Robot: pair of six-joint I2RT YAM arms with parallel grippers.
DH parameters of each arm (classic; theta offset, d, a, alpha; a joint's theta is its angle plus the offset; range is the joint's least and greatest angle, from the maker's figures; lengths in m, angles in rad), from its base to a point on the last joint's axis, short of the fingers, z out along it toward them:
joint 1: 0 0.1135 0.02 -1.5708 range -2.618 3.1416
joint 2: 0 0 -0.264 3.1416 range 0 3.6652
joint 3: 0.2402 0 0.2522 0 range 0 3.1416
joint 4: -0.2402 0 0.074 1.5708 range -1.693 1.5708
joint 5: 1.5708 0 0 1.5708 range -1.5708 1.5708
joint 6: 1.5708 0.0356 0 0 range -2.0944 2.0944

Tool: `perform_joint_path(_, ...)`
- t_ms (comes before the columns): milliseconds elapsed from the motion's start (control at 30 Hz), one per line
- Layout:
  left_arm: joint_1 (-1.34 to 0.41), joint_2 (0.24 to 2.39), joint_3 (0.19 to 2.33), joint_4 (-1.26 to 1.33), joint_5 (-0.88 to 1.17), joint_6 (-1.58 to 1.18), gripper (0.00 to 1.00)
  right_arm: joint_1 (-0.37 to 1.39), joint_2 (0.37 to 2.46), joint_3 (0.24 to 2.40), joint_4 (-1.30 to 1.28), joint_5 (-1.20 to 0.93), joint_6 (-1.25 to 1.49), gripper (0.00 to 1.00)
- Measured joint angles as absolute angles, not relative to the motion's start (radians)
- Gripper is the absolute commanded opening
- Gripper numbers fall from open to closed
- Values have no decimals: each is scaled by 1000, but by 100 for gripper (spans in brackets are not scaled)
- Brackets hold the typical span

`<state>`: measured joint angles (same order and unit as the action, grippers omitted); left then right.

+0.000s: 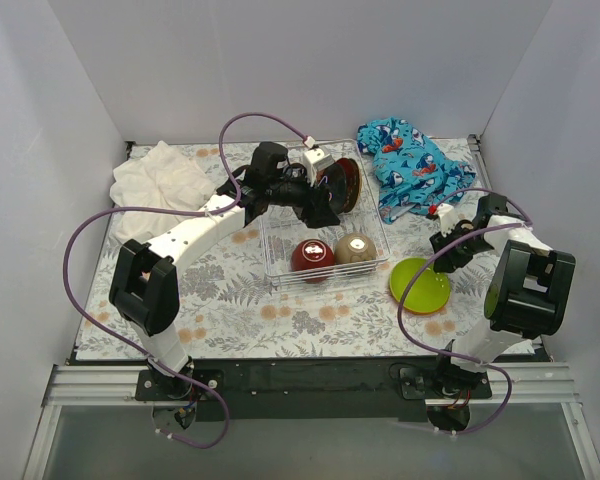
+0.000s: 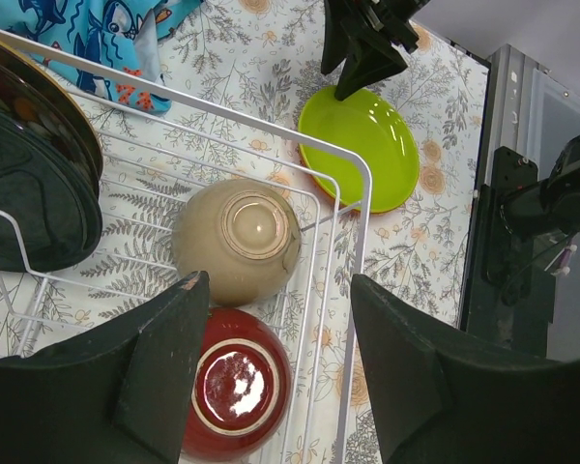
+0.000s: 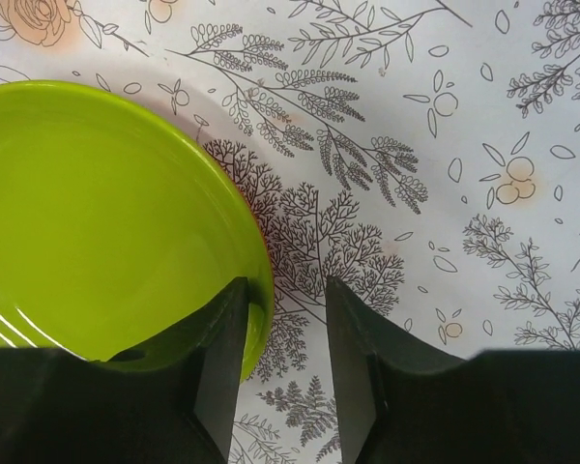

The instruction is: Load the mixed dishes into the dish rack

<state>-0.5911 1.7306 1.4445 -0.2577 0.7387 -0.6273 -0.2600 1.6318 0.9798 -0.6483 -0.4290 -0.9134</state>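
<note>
Left end effector [image 2: 278, 290] apart, empty, above beige bowl [image 2: 237, 242] in dish rack [image 2: 366, 193]. Right end effector [image 3: 285, 285] apart, straddling lime plate [image 3: 106, 213] rim.

Parted claw [image 3: 285, 287] astride lime plate [image 3: 97, 222] rim

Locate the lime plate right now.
In the top view the lime plate lies on the table, right of the dish rack, with the right gripper over its rim.
</note>
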Motion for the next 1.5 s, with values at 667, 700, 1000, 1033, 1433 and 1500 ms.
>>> perform_joint_path(667, -591, 1784, 1449, -257, 728, -625, 59, -260, 1622, 984, -581, -390, -944, 2)
perform_joint_path(700, -591, 1784, 1450, -257, 728, -625, 60, -260, 1620, 984, -573, -381, -945, 2)
perform_joint_path(1000, -591, 1784, 1460, -252, 740, -633, 60, -260, 1490, 984, -555, -348, -955, 1)
perform_joint_path(1033, -591, 1789, 1469, -251, 750, -636, 60, -260, 1461, 984, -558, -356, -957, 1)
perform_joint_path(1433, -616, 1946, 1658, -98, 848, -743, 60, -260, 1227, 978, -627, -510, -969, 1)
perform_joint_path(1500, -632, 1983, 1684, -75, 861, -755, 60, -260, 1206, 991, -659, -536, -967, 1)
